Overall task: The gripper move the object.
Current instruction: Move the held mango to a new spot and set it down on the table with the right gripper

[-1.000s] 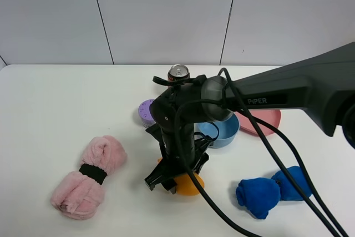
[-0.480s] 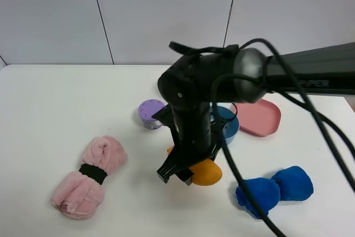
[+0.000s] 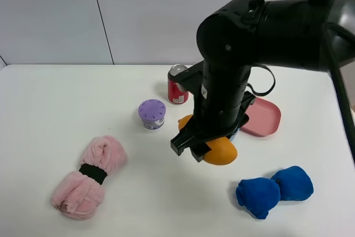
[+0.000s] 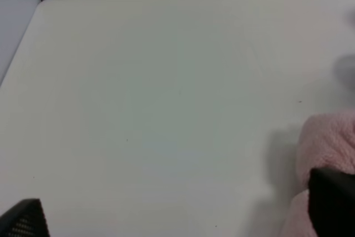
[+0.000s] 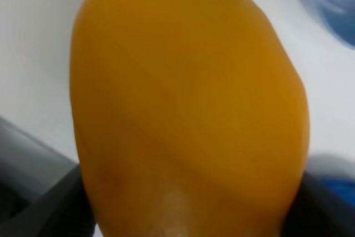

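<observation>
Right pincer (image 3: 195, 149) grips the orange mango (image 3: 221, 151) over the white desk (image 3: 55, 104), mid-frame; left pincer (image 4: 177, 217) gapes wide.

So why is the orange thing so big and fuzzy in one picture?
In the right wrist view the mango is very close to the camera, so it fills the frame and goes soft; the exterior high view shows it small and sharp; the left wrist view looks a bit hazy too.
</observation>
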`<state>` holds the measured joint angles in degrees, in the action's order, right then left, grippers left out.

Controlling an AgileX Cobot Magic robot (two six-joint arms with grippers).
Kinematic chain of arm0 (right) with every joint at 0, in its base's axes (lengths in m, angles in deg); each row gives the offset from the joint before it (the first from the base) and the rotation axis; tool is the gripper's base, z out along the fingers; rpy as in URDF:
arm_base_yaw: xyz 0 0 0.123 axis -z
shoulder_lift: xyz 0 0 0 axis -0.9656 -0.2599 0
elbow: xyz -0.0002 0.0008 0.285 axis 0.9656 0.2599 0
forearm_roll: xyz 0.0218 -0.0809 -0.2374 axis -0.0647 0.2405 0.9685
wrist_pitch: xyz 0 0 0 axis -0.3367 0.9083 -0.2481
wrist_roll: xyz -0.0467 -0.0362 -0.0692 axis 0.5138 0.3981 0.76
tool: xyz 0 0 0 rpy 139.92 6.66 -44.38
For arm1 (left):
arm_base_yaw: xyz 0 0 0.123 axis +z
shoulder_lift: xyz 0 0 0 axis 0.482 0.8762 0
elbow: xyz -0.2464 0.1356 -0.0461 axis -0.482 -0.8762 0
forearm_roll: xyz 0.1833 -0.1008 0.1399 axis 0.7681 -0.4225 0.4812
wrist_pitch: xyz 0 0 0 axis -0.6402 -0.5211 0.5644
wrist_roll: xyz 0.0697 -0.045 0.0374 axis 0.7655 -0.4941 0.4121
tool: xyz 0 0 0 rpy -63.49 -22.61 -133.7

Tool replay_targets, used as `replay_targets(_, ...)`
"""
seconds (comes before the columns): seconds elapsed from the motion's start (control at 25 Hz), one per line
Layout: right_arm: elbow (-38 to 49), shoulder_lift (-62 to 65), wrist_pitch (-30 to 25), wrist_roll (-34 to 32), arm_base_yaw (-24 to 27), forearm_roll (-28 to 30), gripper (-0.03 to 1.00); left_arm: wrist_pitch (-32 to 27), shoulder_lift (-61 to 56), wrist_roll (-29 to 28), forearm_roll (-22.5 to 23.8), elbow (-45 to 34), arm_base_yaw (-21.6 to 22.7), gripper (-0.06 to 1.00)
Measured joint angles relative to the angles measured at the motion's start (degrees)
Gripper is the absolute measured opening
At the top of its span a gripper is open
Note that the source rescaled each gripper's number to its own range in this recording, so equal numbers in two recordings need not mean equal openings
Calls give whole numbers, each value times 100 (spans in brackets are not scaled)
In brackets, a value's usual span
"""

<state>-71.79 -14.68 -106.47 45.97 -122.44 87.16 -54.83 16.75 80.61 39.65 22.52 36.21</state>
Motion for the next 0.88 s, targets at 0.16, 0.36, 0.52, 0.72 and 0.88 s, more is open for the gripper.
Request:
replay_targets(0.16,0,0,-21,-4,651,191,0,0,0,0,0,0,0,100)
replay_targets(0.36,0,0,286,-34,1586,550,0,0,0,0,0,0,0,100)
replay_targets(0.52,0,-67,1109,-112,2131,685,0,0,0,0,0,0,0,100)
replay_targets(0.72,0,-603,2555,-233,2438,735,0,0,0,0,0,0,0,100)
replay_targets(0.88,0,-1084,3822,-425,2445,961,0,0,0,0,0,0,0,100)
